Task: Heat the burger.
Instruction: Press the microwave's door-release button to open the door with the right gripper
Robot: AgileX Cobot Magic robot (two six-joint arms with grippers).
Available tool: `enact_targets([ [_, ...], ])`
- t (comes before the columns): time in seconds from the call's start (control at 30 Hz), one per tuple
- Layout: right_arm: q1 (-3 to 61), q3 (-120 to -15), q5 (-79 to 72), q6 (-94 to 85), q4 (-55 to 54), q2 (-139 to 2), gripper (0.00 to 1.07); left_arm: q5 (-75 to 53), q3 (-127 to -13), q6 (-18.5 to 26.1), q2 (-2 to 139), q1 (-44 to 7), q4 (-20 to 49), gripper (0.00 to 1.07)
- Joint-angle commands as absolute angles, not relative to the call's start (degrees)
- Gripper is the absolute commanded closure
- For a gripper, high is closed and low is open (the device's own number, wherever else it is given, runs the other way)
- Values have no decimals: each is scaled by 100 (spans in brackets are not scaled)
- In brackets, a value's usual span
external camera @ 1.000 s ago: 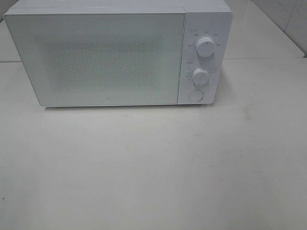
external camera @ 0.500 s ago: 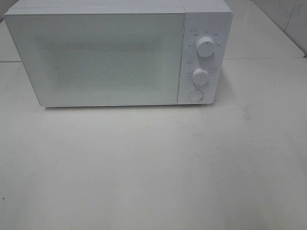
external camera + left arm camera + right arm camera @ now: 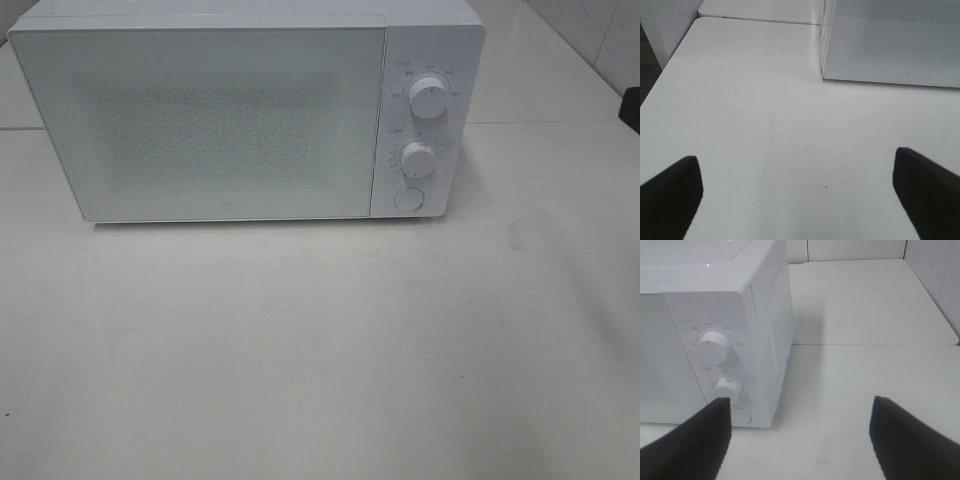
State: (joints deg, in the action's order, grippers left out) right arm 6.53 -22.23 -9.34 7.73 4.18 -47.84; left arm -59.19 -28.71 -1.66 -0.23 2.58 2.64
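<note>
Black left gripper: fingers spread wide, nothing between them, above the table.
Microwave: door shut, ahead of both grippers.
Burger: out of sight.
Right gripper: fingers apart, empty; knobs just ahead.
Dark shape: newly at the high view's right edge.

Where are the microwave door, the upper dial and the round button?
microwave door [image 3: 210,120], exterior high view, middle of the speckled window.
upper dial [image 3: 428,97], exterior high view, centre of the knob face.
round button [image 3: 407,199], exterior high view, centre of the button.
</note>
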Motion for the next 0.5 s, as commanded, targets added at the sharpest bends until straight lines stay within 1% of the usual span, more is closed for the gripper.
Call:
enact_targets([
  [0.03, 607, -2206, -1558, 768, 453, -5122, 32, -5884, -2853, -172, -155, 281, 304, 9],
  [0.1, 625, -2194, -2120, 768, 430, -5535, 32, -5884, -2853, -172, -155, 281, 304, 9],
  [0.13, 625, -2194, -2120, 768, 430, -5535, 32, -5884, -2853, -172, -155, 281, 304, 9],
  [0.2, 625, -1994, -2985, 762, 390, -5953, 32, -5884, -2853, -172, -155, 281, 304, 9],
  [0.23, 625, -1994, -2985, 762, 390, -5953, 32, -5884, -2853, -172, -155, 281, 304, 9],
  [0.27, 625, -1793, -3621, 716, 298, -6245, 32, -5884, -2853, -172, -155, 281, 304, 9],
  [0.3, 625, -1684, -3942, 670, 189, -6411, 32, -5884, -2853, -172, -155, 281, 304, 9],
  [0.33, 625, -1684, -3942, 670, 189, -6411, 32, -5884, -2853, -172, -155, 281, 304, 9],
  [0.37, 693, -1513, -4475, 579, -74, -6698, 32, -5884, -2853, -172, -155, 281, 304, 9],
  [0.4, 900, -1387, -4859, 367, -413, -7024, 32, -5884, -2853, -172, -155, 281, 304, 9],
  [0.5, 1049, -1329, -5042, 183, -596, -7191, 32, -5884, -2853, -172, -155, 281, 304, 9],
])
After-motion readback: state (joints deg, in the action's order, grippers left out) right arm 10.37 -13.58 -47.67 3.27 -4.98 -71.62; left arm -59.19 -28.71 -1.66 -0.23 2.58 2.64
